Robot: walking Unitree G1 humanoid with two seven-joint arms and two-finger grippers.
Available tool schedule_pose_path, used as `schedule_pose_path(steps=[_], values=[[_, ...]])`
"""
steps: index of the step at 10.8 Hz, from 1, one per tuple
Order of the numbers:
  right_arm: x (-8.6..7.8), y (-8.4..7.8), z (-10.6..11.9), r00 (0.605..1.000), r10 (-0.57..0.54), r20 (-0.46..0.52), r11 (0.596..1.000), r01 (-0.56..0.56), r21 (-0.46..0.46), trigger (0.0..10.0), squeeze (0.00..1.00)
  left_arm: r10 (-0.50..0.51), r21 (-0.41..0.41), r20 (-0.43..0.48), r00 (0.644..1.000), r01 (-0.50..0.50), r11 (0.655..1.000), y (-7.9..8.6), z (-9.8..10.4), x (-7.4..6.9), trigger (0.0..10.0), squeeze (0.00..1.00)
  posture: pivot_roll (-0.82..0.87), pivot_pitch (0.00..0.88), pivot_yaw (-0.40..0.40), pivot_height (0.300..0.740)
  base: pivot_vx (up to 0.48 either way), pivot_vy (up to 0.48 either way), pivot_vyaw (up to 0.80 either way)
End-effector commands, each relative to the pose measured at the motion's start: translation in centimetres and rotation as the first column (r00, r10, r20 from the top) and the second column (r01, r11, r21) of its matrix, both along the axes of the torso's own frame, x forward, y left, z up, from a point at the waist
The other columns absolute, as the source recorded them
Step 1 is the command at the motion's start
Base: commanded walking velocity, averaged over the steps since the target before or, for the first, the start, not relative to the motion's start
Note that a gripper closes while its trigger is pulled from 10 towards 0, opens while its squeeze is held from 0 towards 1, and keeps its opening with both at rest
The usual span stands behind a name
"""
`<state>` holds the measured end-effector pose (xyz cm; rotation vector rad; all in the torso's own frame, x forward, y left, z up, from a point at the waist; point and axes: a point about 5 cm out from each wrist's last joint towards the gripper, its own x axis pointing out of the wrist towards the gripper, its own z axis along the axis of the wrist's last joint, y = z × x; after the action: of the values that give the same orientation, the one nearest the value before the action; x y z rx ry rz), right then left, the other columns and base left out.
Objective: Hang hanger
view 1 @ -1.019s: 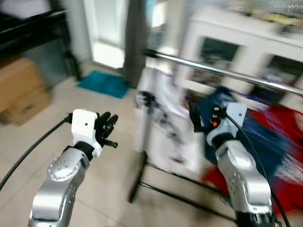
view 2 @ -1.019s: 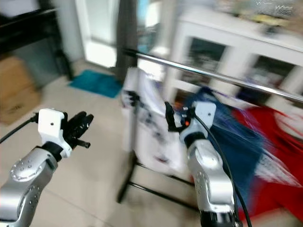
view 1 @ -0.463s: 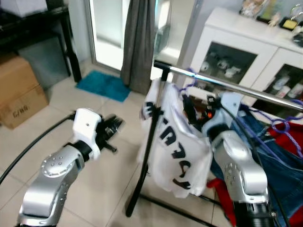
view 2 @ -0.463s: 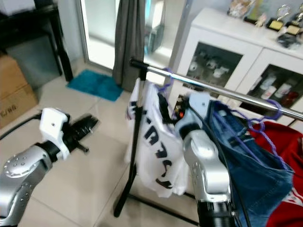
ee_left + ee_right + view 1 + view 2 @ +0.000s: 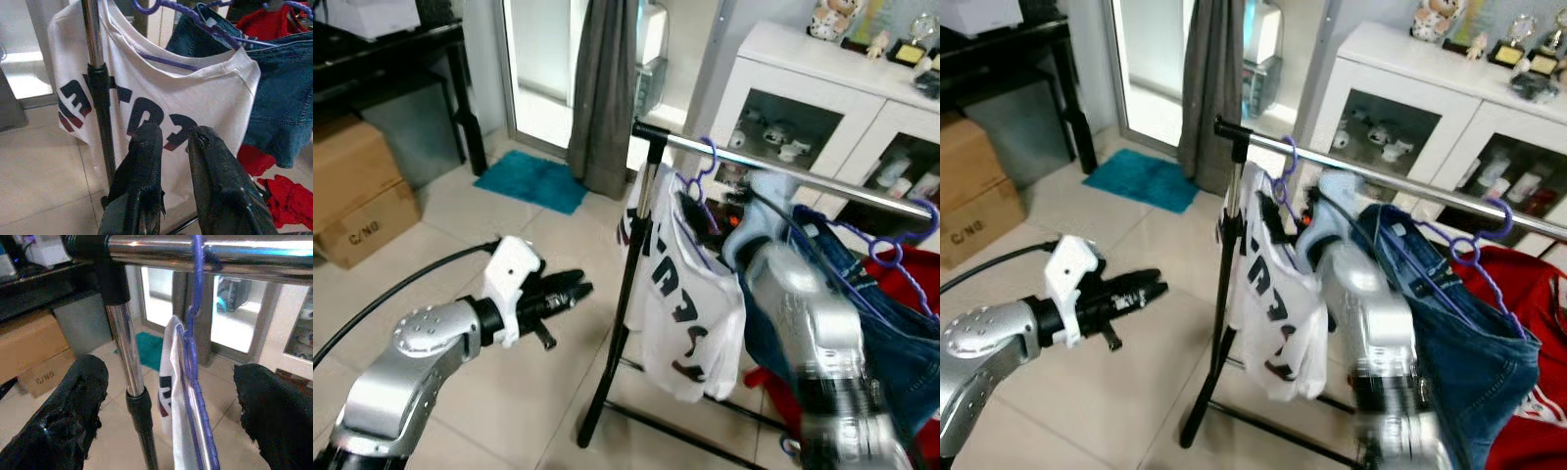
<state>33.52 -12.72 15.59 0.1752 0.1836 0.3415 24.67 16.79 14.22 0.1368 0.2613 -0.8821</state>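
I see hanger (image 5: 1285, 171) hooked on rail (image 5: 205, 249), white shirt (image 5: 161, 103) on it | right end effector (image 5: 168, 406) spread wide around it, empty | left end effector (image 5: 168, 139) nearly closed, empty, facing rack pole (image 5: 98, 88) | jeans (image 5: 1449, 313) beside shirt

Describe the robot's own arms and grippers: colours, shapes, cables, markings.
Both arms are rounded silver shells. The left gripper has two long black fingers on a boxy white wrist block, with a black cable trailing behind. The right gripper also has black fingers; its arm is blurred.
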Motion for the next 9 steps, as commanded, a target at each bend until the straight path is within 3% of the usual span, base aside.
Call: schedule_pose_path(steps=[1, 3, 4, 5, 9], values=[[0.5, 0.0, -0.1, 0.999, 0.039, -0.029, 0.999, -0.039, -0.005, 10.0, 0.00, -0.031, -0.008, -0.010, 0.999, 0.031, 0.999, -0.4, 0.1, 0.0, 10.0, 0.00, -0.03, 0.000, -0.125, 0.740, 0.000, 0.000, 0.00], [1.9, 0.1, 0.2, 0.998, 0.054, -0.045, 0.997, -0.056, -0.055, 10.0, 0.00, -0.044, -0.008, -0.013, 0.999, 0.044, 0.999, -0.4, 0.1, 0.0, 10.0, 0.00, -0.03, 0.000, -0.136, 0.740, 0.000, 0.000, 0.00], [2.7, -0.3, 0.4, 0.997, 0.008, -0.072, 0.998, -0.012, -0.057, 2.1, 0.00, -0.044, -0.003, -0.012, 0.999, 0.044, 0.999, -0.3, 0.1, -0.1, 10.0, 0.00, -0.03, 0.000, -0.138, 0.740, 0.000, 0.000, 0.00], [3.1, -0.5, 0.3, 0.996, -0.019, -0.087, 0.998, 0.015, -0.053, 0.0, 0.00, -0.043, -0.001, -0.011, 0.999, 0.043, 0.999, -0.3, 0.0, -0.1, 10.0, 0.00, -0.03, 0.000, -0.139, 0.740, 0.000, 0.000, 0.00], [3.5, -0.2, 0.2, 0.994, -0.017, -0.111, 1.000, 0.015, -0.018, 0.0, 0.00, -0.056, -0.009, -0.002, 0.998, 0.056, 0.998, -0.5, 0.2, 0.1, 10.0, 0.00, -0.03, 0.000, -0.131, 0.740, 0.000, 0.000, 0.00]])
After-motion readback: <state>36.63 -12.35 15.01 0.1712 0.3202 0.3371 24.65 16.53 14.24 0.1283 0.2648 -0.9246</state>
